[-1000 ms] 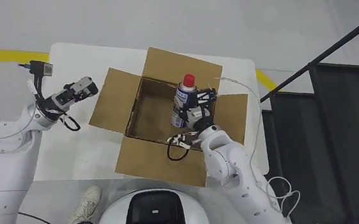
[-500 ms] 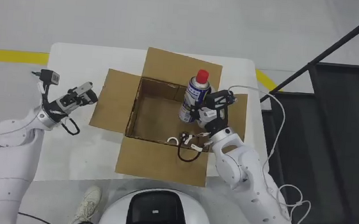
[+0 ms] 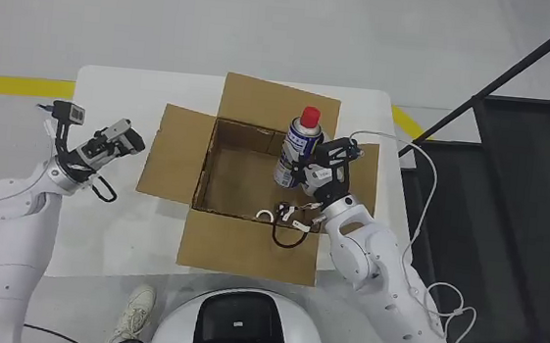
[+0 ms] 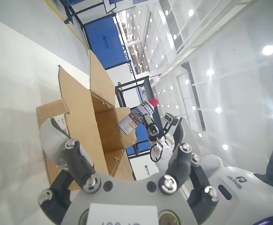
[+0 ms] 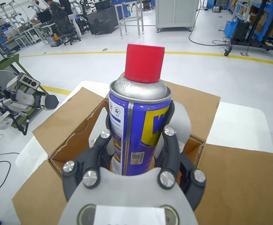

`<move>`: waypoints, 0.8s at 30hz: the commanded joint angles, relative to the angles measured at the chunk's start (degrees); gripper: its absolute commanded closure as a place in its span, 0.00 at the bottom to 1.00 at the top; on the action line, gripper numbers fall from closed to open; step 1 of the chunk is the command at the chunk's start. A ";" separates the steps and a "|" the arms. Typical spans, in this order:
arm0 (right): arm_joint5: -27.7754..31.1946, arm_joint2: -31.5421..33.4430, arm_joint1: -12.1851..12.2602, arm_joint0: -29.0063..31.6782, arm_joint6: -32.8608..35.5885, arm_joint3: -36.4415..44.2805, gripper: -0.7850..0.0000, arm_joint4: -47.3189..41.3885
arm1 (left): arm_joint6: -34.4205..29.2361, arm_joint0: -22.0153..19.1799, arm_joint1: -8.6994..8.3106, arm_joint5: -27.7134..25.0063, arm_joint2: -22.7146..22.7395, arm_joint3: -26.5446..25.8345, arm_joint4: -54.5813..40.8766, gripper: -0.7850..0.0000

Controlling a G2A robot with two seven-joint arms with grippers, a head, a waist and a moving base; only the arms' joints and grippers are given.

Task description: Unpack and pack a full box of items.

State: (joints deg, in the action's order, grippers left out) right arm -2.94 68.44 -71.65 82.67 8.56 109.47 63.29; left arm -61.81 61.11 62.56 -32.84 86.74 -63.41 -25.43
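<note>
Your right pincer (image 5: 139, 119) clamps the spray can (image 3: 298, 146) mid-body above the box (image 3: 261, 106): likely stiff, slick metal. Left pincer (image 3: 129, 137) gapes empty.

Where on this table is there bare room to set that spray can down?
Widest: the table between the left flap of the box and the left edge, though the left gripper hangs over its far part. Both far corners beside the back flap are bare too. Crowded: the narrow right strip, by the right gripper holding the spray can.
</note>
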 commanded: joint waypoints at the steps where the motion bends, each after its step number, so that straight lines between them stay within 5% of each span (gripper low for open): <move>1: 0.00 0.00 0.00 0.00 0.00 0.00 1.00 0.00 | 0.38 0.73 -0.35 0.42 1.07 -0.92 0.81 0.00; 10: 0.00 0.00 0.00 0.00 0.00 0.00 1.00 0.00 | 8.55 0.35 -0.27 3.32 -0.97 2.15 7.86 0.00; 24: 0.00 0.00 0.00 0.00 0.00 0.00 1.00 0.00 | -3.29 -7.17 1.54 1.92 -9.85 8.84 1.06 0.00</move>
State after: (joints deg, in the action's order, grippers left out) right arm -2.94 68.44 -71.65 82.67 8.56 109.47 63.29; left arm -64.57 54.30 64.07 -30.87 77.22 -54.84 -24.41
